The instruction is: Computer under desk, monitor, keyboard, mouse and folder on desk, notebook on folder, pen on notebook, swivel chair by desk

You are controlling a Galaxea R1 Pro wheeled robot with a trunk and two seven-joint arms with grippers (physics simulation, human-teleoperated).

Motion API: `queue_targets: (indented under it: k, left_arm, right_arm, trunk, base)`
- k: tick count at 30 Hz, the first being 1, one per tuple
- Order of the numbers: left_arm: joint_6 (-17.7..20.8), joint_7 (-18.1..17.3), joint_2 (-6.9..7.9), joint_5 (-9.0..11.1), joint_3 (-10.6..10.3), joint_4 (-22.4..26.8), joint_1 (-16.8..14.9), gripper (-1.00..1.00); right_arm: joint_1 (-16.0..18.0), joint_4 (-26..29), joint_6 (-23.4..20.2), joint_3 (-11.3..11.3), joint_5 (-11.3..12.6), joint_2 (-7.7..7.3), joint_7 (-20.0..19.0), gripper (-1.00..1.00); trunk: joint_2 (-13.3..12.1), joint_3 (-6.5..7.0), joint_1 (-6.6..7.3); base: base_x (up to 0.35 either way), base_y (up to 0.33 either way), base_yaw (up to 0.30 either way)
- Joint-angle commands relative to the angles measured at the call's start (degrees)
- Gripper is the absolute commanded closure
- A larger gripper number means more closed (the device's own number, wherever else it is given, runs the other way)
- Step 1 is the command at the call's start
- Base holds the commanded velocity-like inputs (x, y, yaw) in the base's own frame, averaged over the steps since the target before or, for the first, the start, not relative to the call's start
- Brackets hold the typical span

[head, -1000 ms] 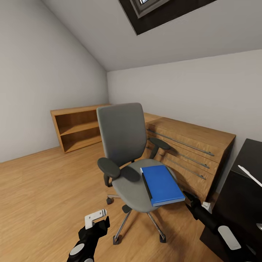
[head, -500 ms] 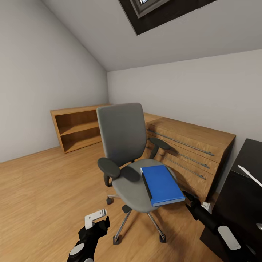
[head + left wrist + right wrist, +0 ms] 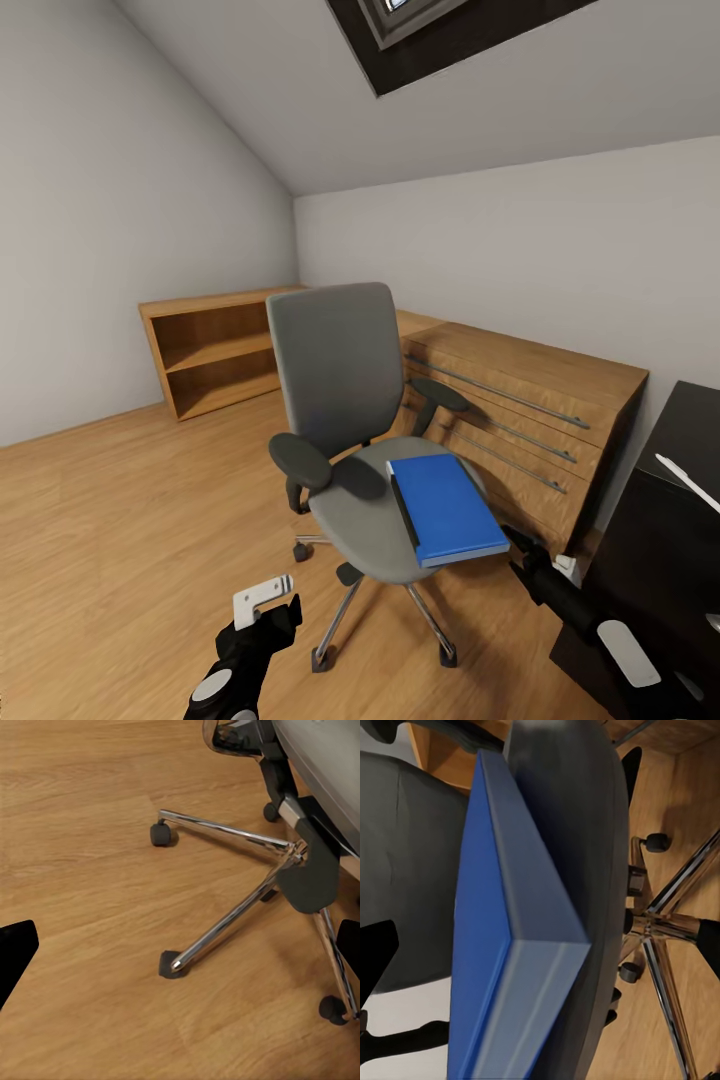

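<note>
The left gripper (image 3: 262, 598), at the lower left of the head view, has its jaws apart over the wooden floor (image 3: 120, 520). The right gripper's jaws also stand apart, close to the blue folder (image 3: 502, 945). The folder lies flat on the seat of the swivel chair (image 3: 345, 400) at the frame centre, beside the black desk (image 3: 680, 500) at the right edge.

The folder (image 3: 445, 507) lies on the swivel chair (image 3: 345, 400) seat; behind stands a drawer cabinet (image 3: 520, 400), the desk (image 3: 660, 520) at right.
</note>
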State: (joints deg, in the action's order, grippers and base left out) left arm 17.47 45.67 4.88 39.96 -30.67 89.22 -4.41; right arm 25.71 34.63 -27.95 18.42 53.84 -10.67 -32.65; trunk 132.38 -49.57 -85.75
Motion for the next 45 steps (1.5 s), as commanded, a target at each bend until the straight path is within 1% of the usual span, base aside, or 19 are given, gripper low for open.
queue_targets:
  k: [1, 25, 45]
  left_arm:
    - [0.2, 0.4, 0.05, 0.2, -0.1, 0.1, -0.1, -1.0]
    - [0.2, 0.4, 0.09, 0.2, -0.4, 0.1, 0.0, -1.0]
    - [0.2, 0.4, 0.09, 0.2, -0.4, 0.1, -0.1, -1.0]
  right_arm:
    - [0.0, 0.0, -0.5, 0.2, 0.3, 0.02, 0.0, -1.0]
    - [0.0, 0.0, -0.5, 0.2, 0.3, -0.06, -0.1, -1.0]
    - [0.0, 0.0, -0.5, 0.2, 0.3, -0.05, -0.1, -1.0]
  trunk:
    - [0.0, -0.06, 0.01]
    - [0.0, -0.06, 0.01]
    - [0.0, -0.06, 0.01]
  base:
    - [0.0, 0.049, 0.0]
    - [0.021, 0.031, 0.0]
    - [0.003, 0.003, 0.0]
